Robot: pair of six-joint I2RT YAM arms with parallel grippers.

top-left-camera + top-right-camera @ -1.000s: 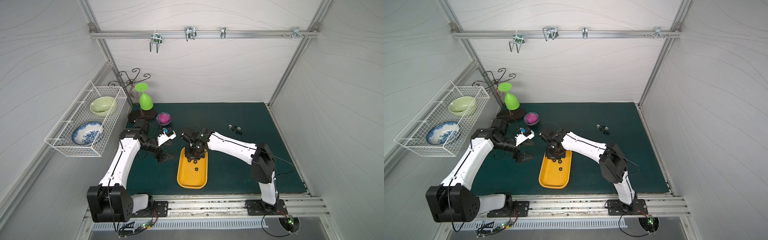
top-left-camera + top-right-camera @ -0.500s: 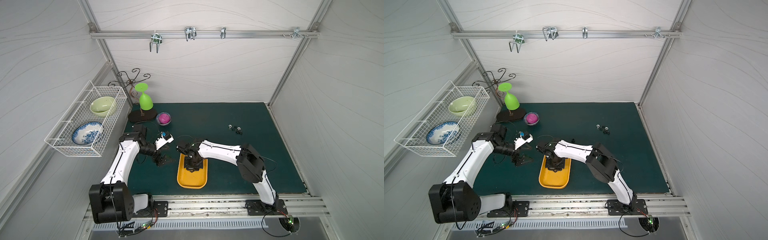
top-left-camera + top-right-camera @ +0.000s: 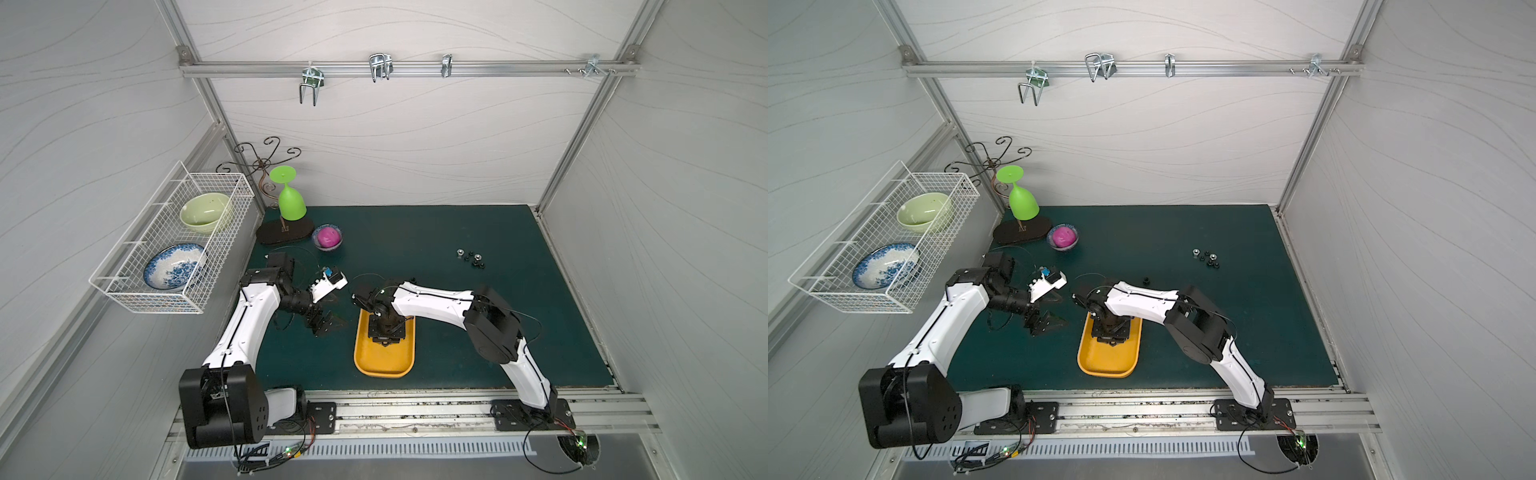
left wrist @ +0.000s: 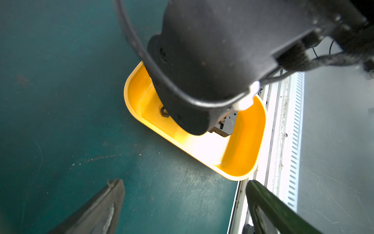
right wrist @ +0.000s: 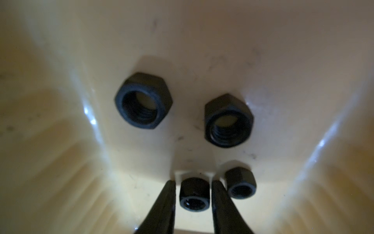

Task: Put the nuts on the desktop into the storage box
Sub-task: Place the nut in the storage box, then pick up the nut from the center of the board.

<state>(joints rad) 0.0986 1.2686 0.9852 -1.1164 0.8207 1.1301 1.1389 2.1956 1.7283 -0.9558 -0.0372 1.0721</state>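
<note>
Right gripper point(image 5: 193, 183) sits low in the box point(image 3: 384, 365), jaws parted — a black nut point(image 5: 194, 196) lies free between them, three more nearby. Left gripper point(image 3: 326, 325) gapes wide over bare mat point(image 3: 478, 332) beside the rim; loose nuts point(image 3: 471, 257) cluster well apart.

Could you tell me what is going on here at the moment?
The right gripper is inside the shallow yellow-orange plastic tray, jaws just apart around a small black hexagonal nut, beside three more black nuts. The left gripper hovers open over the dark teal mat. A cluster of black and silver nuts lies on the mat.
</note>
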